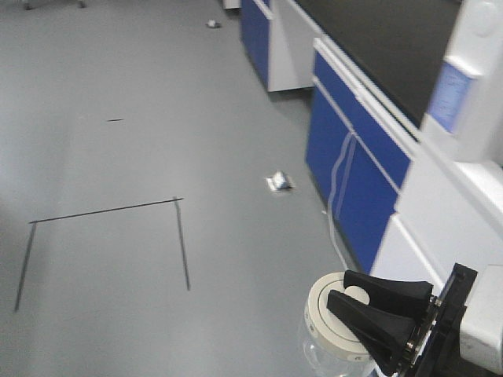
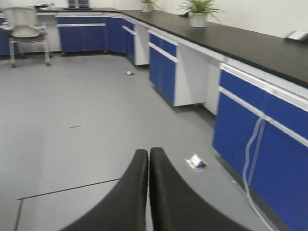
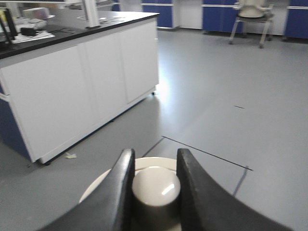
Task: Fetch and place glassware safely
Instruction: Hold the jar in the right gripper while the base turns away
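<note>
The glassware is a squat clear glass jar [image 1: 321,357] with a round cream-white lid [image 1: 324,311]. My right gripper [image 1: 343,294] is shut on the lid's central knob and holds the jar in the air above the grey floor at the lower right of the front view. In the right wrist view the knob [image 3: 155,185] sits clamped between the two black fingers [image 3: 120,185] of my right gripper [image 3: 153,155], with the lid's rim showing behind. My left gripper [image 2: 148,153] is shut and empty, its black fingers [image 2: 137,187] pressed together above the floor.
Blue cabinets [image 1: 357,161] under a black counter [image 2: 250,43] run along the right. A small silver floor box [image 1: 279,183] lies near them. Black lines [image 1: 106,210] mark the floor. A white island bench [image 3: 82,82] stands left in the right wrist view. Chairs [image 2: 26,29] stand far off.
</note>
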### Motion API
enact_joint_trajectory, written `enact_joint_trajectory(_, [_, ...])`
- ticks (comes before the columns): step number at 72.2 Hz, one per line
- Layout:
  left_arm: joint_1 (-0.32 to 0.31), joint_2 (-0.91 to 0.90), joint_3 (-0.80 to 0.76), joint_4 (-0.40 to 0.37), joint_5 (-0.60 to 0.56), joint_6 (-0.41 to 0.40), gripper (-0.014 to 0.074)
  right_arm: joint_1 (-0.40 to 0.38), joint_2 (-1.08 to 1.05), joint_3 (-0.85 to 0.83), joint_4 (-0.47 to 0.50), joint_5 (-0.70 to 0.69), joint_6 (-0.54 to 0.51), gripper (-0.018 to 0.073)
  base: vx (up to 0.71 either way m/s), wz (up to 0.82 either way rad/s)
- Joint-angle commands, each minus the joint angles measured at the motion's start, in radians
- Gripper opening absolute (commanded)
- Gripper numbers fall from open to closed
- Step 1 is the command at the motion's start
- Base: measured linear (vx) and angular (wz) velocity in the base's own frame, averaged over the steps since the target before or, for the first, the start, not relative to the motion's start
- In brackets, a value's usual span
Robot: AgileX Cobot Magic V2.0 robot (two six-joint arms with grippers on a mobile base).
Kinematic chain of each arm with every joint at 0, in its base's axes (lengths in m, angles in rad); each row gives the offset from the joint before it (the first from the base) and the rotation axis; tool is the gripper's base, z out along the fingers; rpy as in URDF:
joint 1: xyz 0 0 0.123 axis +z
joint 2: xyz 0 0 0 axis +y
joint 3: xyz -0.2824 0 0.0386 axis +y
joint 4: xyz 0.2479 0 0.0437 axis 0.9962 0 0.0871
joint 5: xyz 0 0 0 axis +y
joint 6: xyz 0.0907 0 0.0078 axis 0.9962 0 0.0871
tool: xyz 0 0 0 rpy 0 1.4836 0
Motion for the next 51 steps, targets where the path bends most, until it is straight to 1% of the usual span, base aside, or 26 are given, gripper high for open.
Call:
enact_joint_trajectory(1, [-0.001, 0.012, -0.023, -0.009, -0.071, -0.006, -0.0007, -0.002, -0.002, -0.033, 0.021, -0.084, -0.006, -0.0001, 0.1, 0.59])
enact_joint_trajectory(12, [-0.001, 0.012, -0.023, -0.009, -0.071, -0.006, -0.0007, -0.002, -0.002, -0.033, 0.021, -0.084, -0.006, -0.0001, 0.12, 0.52])
enact_joint_trajectory(25, [-0.001, 0.012, -0.023, -0.009, -0.07, -0.006, -0.0007, -0.002, -0.002, -0.033, 0.021, -0.083, -0.006, -0.0001, 0.16, 0.35])
enact_joint_trajectory(36, [-0.001, 0.012, -0.023, -0.009, -0.07, -0.006, -0.0007, -0.002, -0.002, -0.033, 0.021, -0.083, -0.006, -0.0001, 0.23, 0.18])
enact_joint_trajectory(51, [-0.001, 0.012, -0.023, -0.009, -0.07, -0.006, -0.0007, -0.002, -0.002, -0.033, 0.021, -0.083, -0.006, -0.0001, 0.32, 0.04])
